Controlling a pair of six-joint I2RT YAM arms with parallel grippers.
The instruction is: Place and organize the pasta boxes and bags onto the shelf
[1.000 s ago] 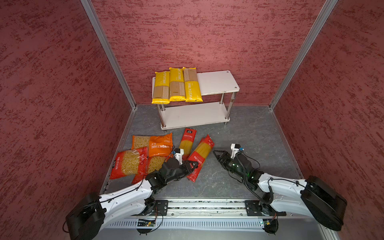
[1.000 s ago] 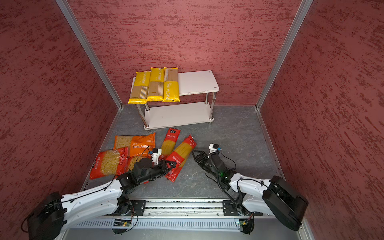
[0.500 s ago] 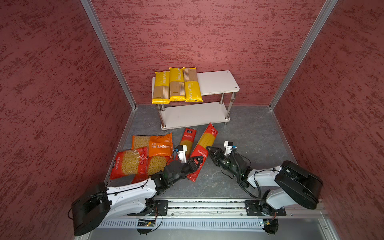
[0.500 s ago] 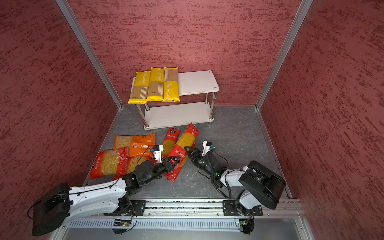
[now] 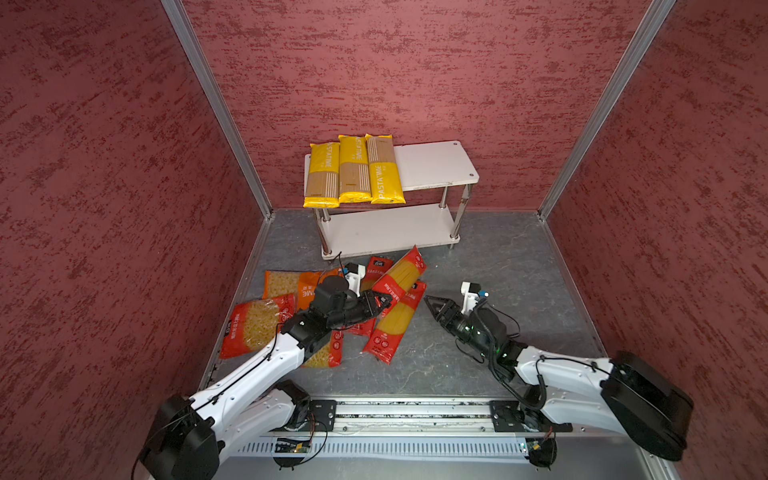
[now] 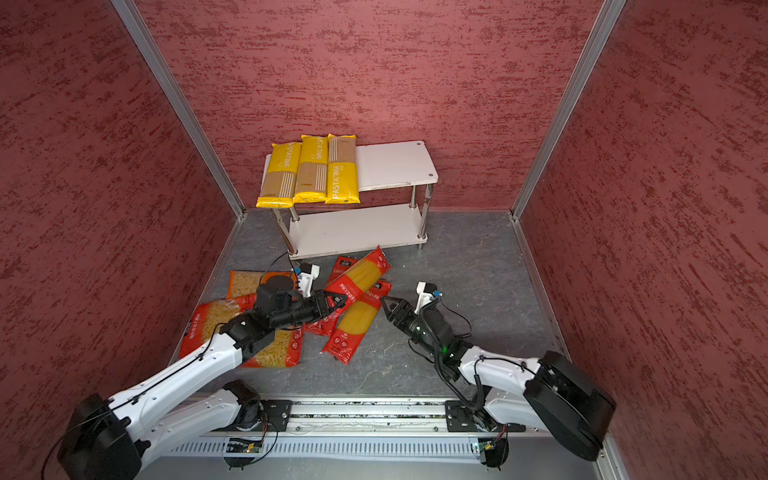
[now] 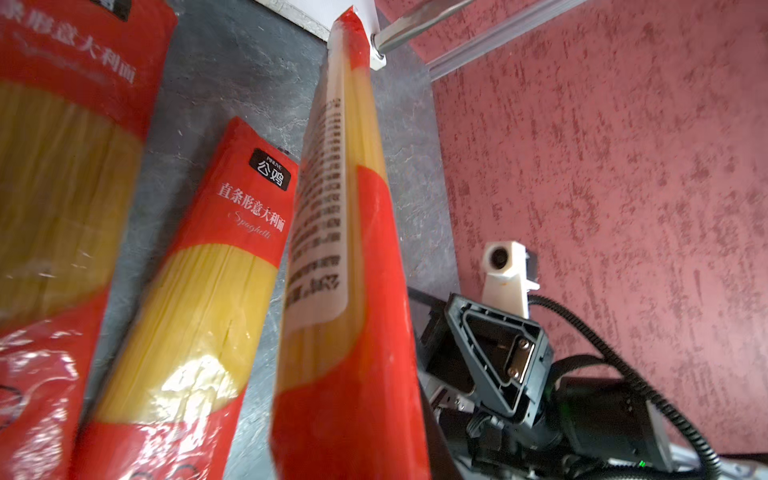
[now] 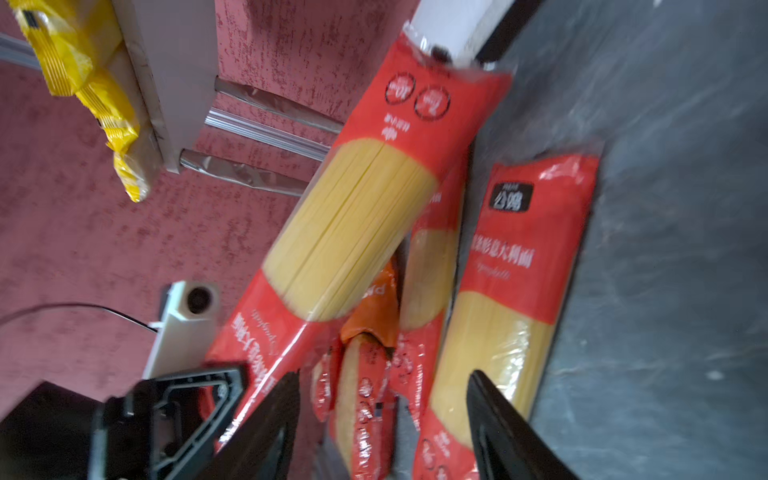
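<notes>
Left end effector (image 5: 382, 300): clamped on one end of a red spaghetti bag (image 5: 402, 270), tilted up off the counter (image 5: 498, 266), far tip near the shelf (image 5: 436, 166). Right end effector (image 5: 432, 305): agape, empty. We judge it light, stiff lengthwise, slick-filmed; mid-length hold balances better.

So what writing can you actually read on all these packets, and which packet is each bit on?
"PASTATIME": yellow packs on the shelf.
"公鸡": black badge on the flat red bag on the floor.
"直条形意大利面": same bag.
"Spaghetti": same bag.
White label on the raised red bag: small print, too blurred to read.
</notes>
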